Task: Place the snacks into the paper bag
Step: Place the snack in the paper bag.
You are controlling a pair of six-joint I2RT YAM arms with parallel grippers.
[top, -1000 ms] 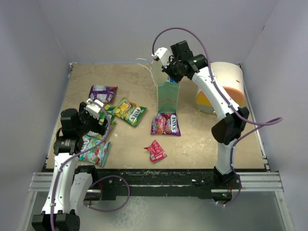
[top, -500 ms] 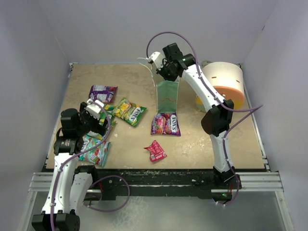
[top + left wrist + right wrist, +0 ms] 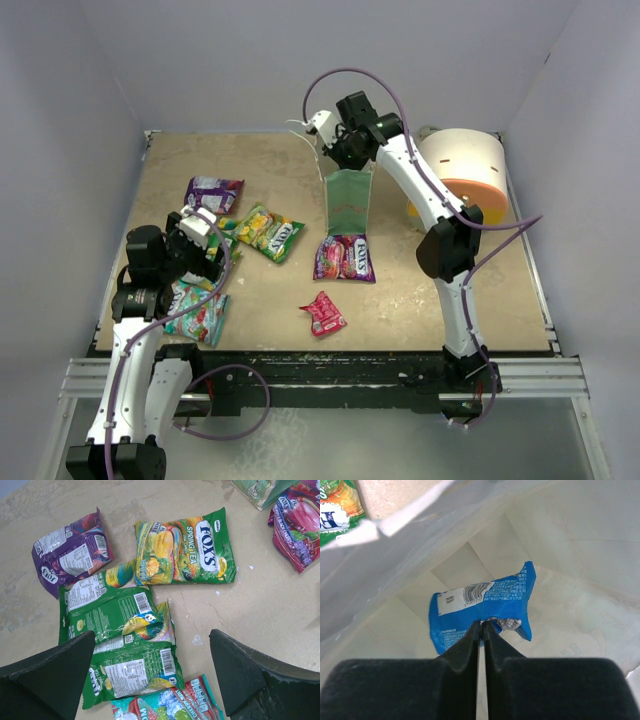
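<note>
Packet delivery at the far edge

Over the last second the right hand point(image 3: 338, 140) has swung leftward and settled over the mouth of the paper bag point(image 3: 350, 205). The bag stands upright near the middle of the far edge of the surface point(image 3: 420, 290). The right wrist view looks down inside. The fingers are pressed together and seem to pinch the near edge of the blue packet point(image 3: 485, 600), which is now well within the bag's walls. By my reading, only a release remains for this snack. The left hand point(image 3: 151, 640) hangs wide open and empty above the green packets point(image 3: 117, 615) near the left edge. The magenta packet point(image 3: 344, 258) lies just before the bag, and the red packet point(image 3: 324, 313) is closer to the near edge.
</note>
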